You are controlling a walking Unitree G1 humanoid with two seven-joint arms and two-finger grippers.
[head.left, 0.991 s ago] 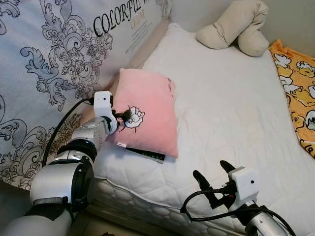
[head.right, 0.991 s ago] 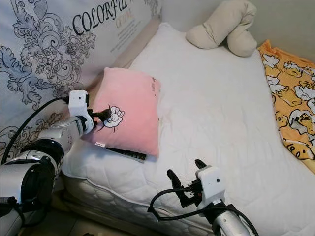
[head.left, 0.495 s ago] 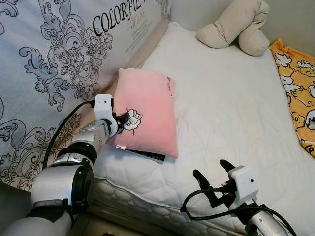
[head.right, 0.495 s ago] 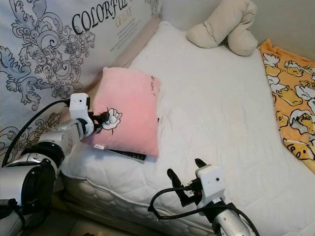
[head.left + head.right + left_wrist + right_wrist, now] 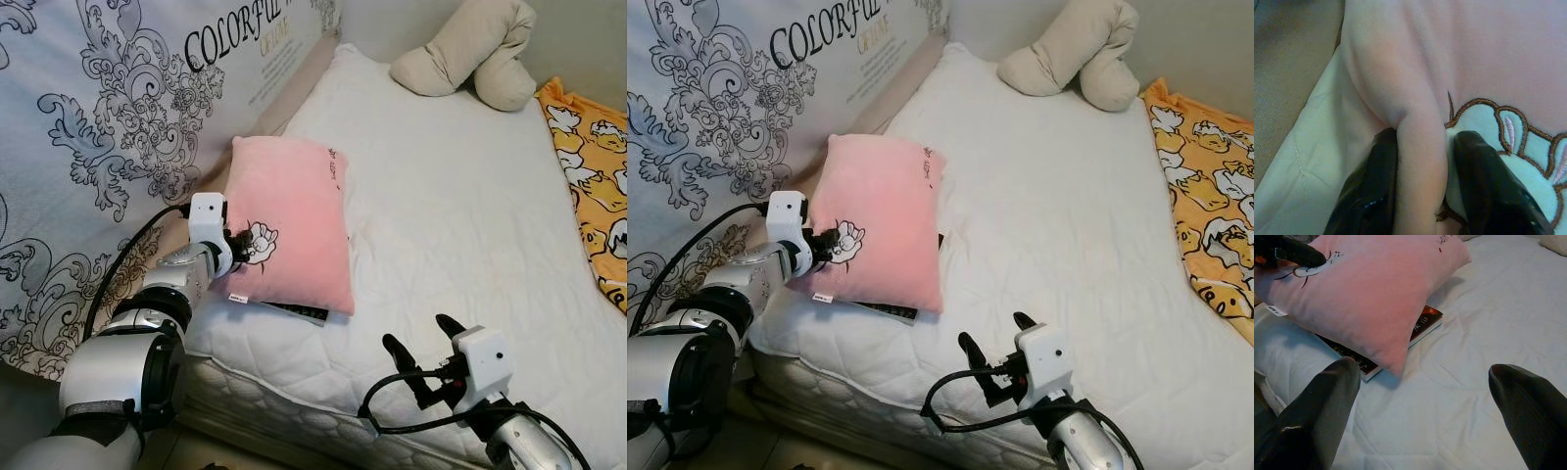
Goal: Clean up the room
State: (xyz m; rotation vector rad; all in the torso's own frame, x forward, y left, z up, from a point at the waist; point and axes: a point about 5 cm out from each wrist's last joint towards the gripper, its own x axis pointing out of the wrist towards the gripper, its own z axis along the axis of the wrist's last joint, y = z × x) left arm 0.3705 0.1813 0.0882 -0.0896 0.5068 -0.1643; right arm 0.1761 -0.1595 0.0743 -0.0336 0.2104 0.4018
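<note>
1. The pink pillow [image 5: 294, 225] lies on the white bed [image 5: 460, 225], near its left edge and just beside the patterned headboard [image 5: 108, 108].
2. Its long axis runs from the near edge of the bed toward the far end, tilted a little to the right at the near end.
3. The embroidered white patch [image 5: 846, 241] sits on the pillow's near left part, and small dark lettering marks the far right corner.
4. The left tool [image 5: 241, 247] is clenched on the pillow's left edge at that patch; in the left wrist view a fold of pink fabric is pinched between its two black fingers [image 5: 1484, 186].
5. A dark book [image 5: 1400, 340] lies flat on the bed under the pillow's near end, its edge sticking out below and to the right.
6. The right tool [image 5: 423, 352] hovers over the near edge of the bed, well apart from the pillow, fingers [image 5: 1322, 406] spread wide and holding nothing.
7. A beige bolster [image 5: 470, 54] lies curled at the far end of the bed.
8. An orange printed blanket [image 5: 593, 186] covers the right edge.
</note>
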